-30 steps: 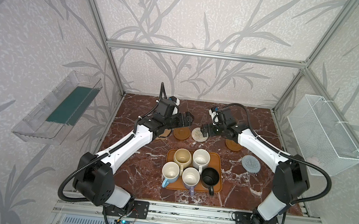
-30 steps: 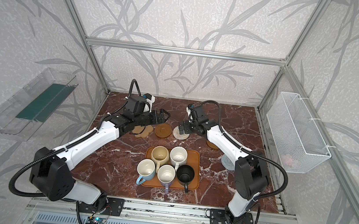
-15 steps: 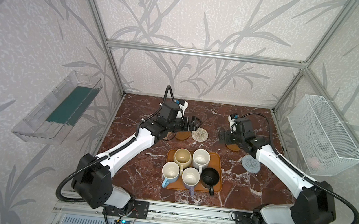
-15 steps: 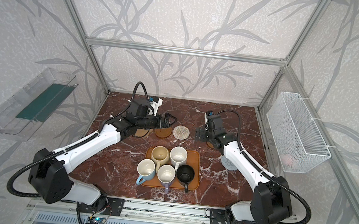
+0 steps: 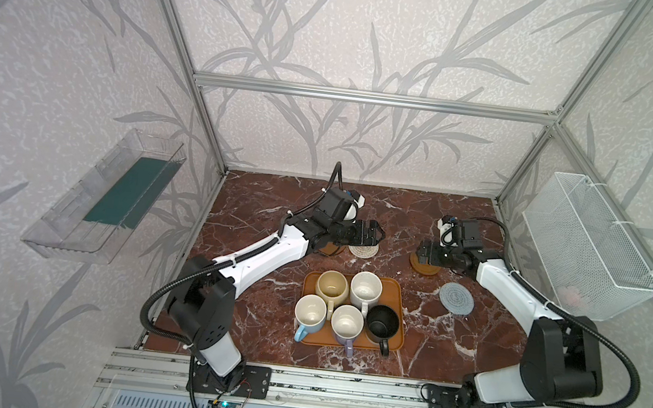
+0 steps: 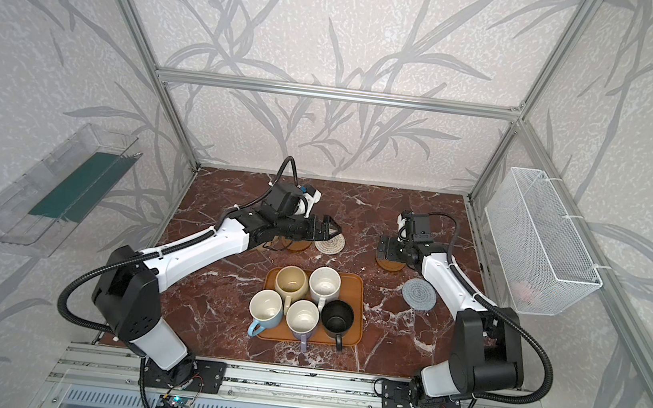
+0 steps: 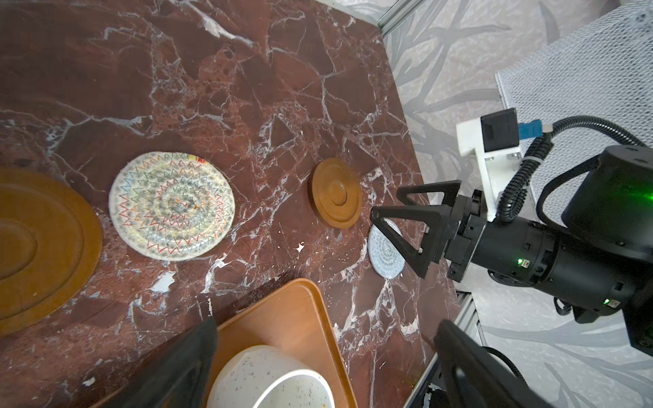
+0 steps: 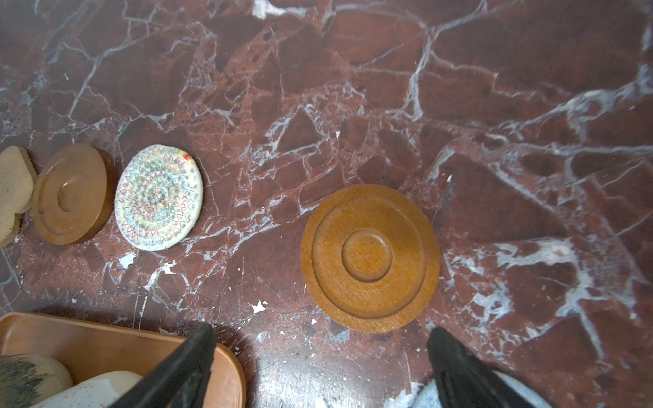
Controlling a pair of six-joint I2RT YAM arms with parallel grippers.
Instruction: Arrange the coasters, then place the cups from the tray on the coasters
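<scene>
Top view: five handled mugs all sit on the orange-brown rimmed tray, lower centre, none on coasters yet. Left claw is by the cream woven rope coaster, right claw over a round brown wooden coaster. The grey-blue perforated coaster lies right of the tray. Left wrist: fingers apart, empty. Right wrist: fingers apart, empty, and the tan lobed coaster ends the row. Probably spacing the coasters so the mugs fit.

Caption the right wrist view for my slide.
Open right claw facing a wooden coaster on the marble table, woven coaster and tray corner alongside.
</scene>
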